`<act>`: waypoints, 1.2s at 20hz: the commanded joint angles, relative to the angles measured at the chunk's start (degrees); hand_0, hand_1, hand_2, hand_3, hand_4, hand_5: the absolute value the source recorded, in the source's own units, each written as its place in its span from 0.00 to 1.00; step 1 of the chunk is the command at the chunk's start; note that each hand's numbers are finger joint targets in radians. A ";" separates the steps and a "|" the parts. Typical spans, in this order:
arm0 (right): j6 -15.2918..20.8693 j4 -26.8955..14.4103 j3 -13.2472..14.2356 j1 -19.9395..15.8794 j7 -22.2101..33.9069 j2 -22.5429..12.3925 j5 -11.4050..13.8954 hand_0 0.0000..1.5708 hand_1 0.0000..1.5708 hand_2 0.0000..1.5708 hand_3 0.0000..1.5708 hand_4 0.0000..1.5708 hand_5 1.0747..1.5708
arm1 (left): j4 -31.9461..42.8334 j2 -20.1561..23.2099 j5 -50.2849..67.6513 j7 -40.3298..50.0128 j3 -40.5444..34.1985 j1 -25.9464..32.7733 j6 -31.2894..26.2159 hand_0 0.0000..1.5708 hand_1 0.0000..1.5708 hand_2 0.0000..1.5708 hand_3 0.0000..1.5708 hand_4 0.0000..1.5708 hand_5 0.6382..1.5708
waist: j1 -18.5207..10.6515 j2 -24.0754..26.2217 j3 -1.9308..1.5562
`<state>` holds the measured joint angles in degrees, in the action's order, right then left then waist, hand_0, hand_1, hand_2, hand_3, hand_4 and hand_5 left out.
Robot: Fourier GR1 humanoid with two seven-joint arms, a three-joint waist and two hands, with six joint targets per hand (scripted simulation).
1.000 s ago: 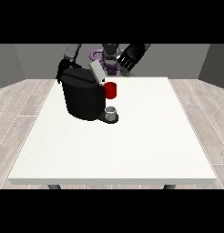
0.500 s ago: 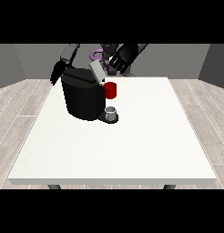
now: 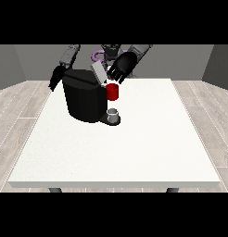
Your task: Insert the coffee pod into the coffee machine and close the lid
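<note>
A big white table (image 3: 134, 152) fills most of the view. Near its far left part stands a black coffee machine (image 3: 83, 99). Its lid (image 3: 98, 73) is a grey flap, and it is tilted up, so the machine is still open on top. On the front of the machine there is a round red part (image 3: 113, 91), and below it a small grey cup (image 3: 113, 114) stands on the machine's base.

The robot is at the far side of the table. The hand at the view's right (image 3: 121, 67) hangs just above the red part and right beside the raised lid. It may touch the lid, but I cannot tell for sure. Its fingers point down and look a bit spread, with nothing seen between them (they are small and dark, so this is hard to see).

The hand at the view's left (image 3: 55, 78) is beside the machine's far left edge. I cannot tell how its fingers lie.

I cannot see the coffee pod anywhere, so I cannot say where it is.
</note>
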<state>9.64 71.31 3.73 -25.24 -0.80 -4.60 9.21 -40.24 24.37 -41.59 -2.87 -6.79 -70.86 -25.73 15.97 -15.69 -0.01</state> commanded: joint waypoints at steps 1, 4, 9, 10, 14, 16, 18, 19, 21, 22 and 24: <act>1.82 0.59 -0.75 -0.40 0.19 2.22 0.29 0.00 0.00 0.00 0.00 0.14 1.00 | 1.42 -0.55 -0.63 0.72 0.03 -0.26 0.79 0.76 0.76 0.80 0.78 0.30 1.00 | 0.40 -0.32 0.00; 0.09 -0.49 0.68 -1.45 0.79 -0.85 0.04 0.00 0.00 0.00 0.00 0.02 1.00 | 1.46 -0.93 -0.50 0.08 0.26 -0.67 -0.07 0.79 0.79 0.82 0.78 0.27 1.00 | -0.05 -0.22 -0.01; -0.14 -0.53 1.88 -2.52 1.33 -0.95 -1.33 0.00 0.00 0.00 0.00 0.06 1.00 | 2.77 -1.02 0.00 0.99 -0.66 -2.19 -0.67 0.76 0.76 0.78 0.76 0.28 1.00 | 0.86 -0.84 -0.02; 0.35 0.40 0.78 -2.95 1.27 -0.70 -0.21 0.00 0.00 0.00 0.00 0.11 1.00 | 2.85 -0.01 -0.47 -0.74 -0.61 -1.67 0.42 0.76 0.76 0.79 0.76 0.28 1.00 | 0.53 -1.67 0.00; 0.50 1.70 -0.68 -0.14 -0.90 0.84 0.04 0.00 0.00 0.00 0.00 0.00 1.00 | 3.17 0.52 -1.30 -2.51 -0.55 -0.44 2.87 0.74 0.74 0.78 0.76 0.27 1.00 | 1.98 -2.72 0.00; -0.66 2.38 -0.20 -1.48 2.50 0.26 -1.02 0.00 0.00 0.00 0.00 0.00 1.00 | 4.44 2.08 -0.84 -1.41 -1.60 -1.99 1.22 0.77 0.77 0.80 0.76 0.26 1.00 | 2.78 -2.12 0.00; 0.56 1.64 0.25 -1.52 2.33 0.04 -0.27 0.00 0.00 0.00 0.00 0.00 1.00 | 3.61 0.88 -0.90 -2.95 -1.05 -1.38 2.10 0.78 0.78 0.80 0.76 0.26 1.00 | 1.57 -2.00 0.00; -0.20 2.26 -0.38 -1.73 4.79 -0.60 0.18 0.00 0.00 0.00 0.00 0.00 1.00 | 4.11 -0.57 -1.08 -1.47 -0.99 -1.02 3.07 0.78 0.78 0.81 0.77 0.25 1.00 | 2.23 -0.55 0.01; 0.32 2.20 -0.15 -0.13 0.46 -0.18 0.05 0.00 0.00 0.00 0.00 0.00 1.00 | 3.47 1.54 -1.47 -4.53 -0.85 -0.48 3.32 0.77 0.77 0.79 0.76 0.23 1.00 | 1.53 -2.26 0.00; 0.09 1.90 -0.90 -0.32 0.80 0.04 0.54 0.00 0.00 0.00 0.00 0.00 1.00 | 4.26 1.05 -1.12 -1.75 -1.53 -2.72 2.62 0.77 0.77 0.79 0.77 0.23 1.00 | 2.78 -2.28 -0.01; 1.92 1.08 0.21 -4.26 3.16 0.08 0.84 0.00 0.00 0.00 0.00 0.00 1.00 | 3.52 1.42 -2.03 -2.04 -0.51 -5.09 2.06 0.77 0.77 0.79 0.76 0.23 1.00 | 1.73 -2.92 0.00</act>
<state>10.82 72.69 3.41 -26.87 0.79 -4.21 9.77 -36.60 25.49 -43.14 -5.21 -7.47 -73.29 -23.67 17.56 -17.86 0.01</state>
